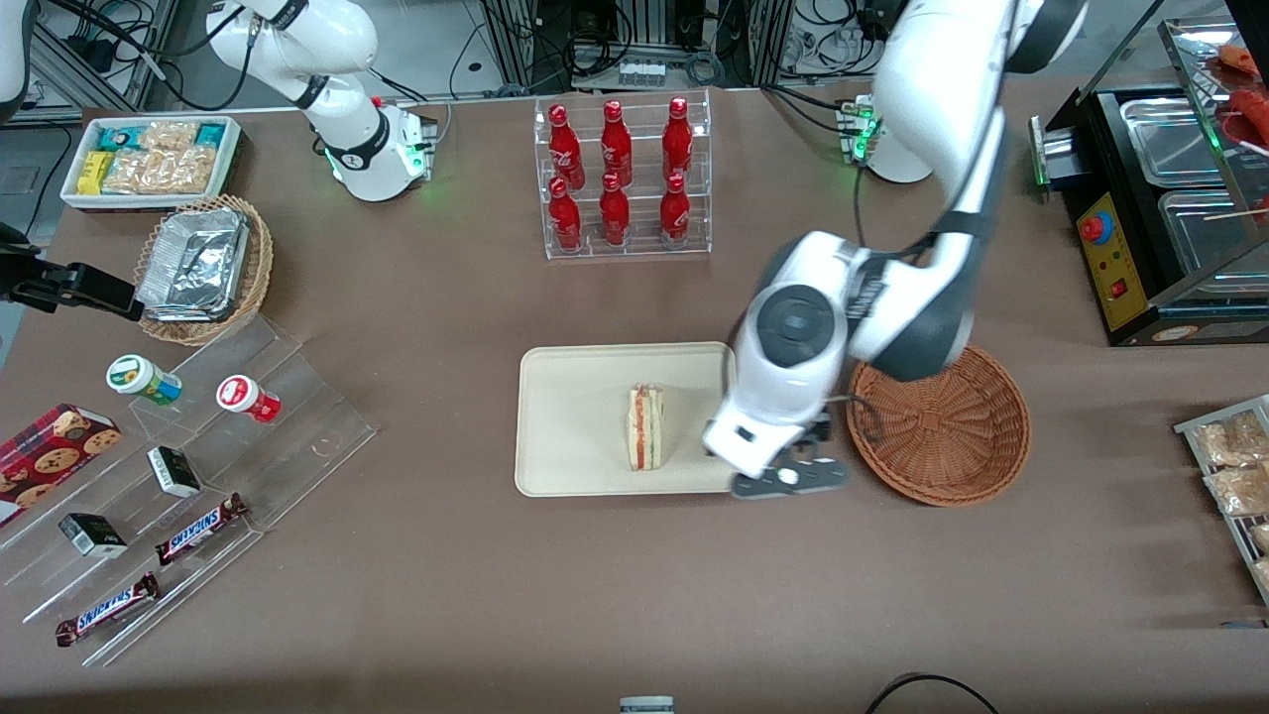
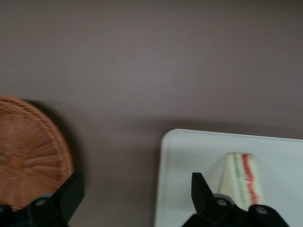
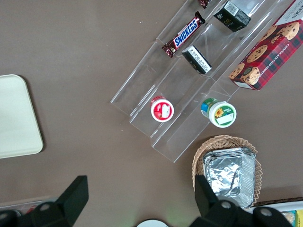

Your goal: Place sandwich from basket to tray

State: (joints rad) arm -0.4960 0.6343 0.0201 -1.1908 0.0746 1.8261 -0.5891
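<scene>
The sandwich (image 1: 646, 428) (image 2: 243, 180), a pale wedge with red and green filling along its cut edge, lies on the cream tray (image 1: 575, 416) (image 2: 189, 156). The reddish-brown wicker basket (image 1: 942, 431) (image 2: 26, 153) stands beside the tray, toward the working arm's end, and nothing shows in it. My gripper (image 1: 788, 476) (image 2: 137, 189) hangs open over the tray's edge on the basket's side, with the sandwich off to one side of its fingers (image 2: 202, 189) and nothing between them.
A clear rack of red bottles (image 1: 620, 178) stands farther from the front camera than the tray. Clear stepped shelves with snacks (image 1: 178, 496) and a tan basket of foil containers (image 1: 198, 268) lie toward the parked arm's end. A black appliance (image 1: 1160, 218) stands at the working arm's end.
</scene>
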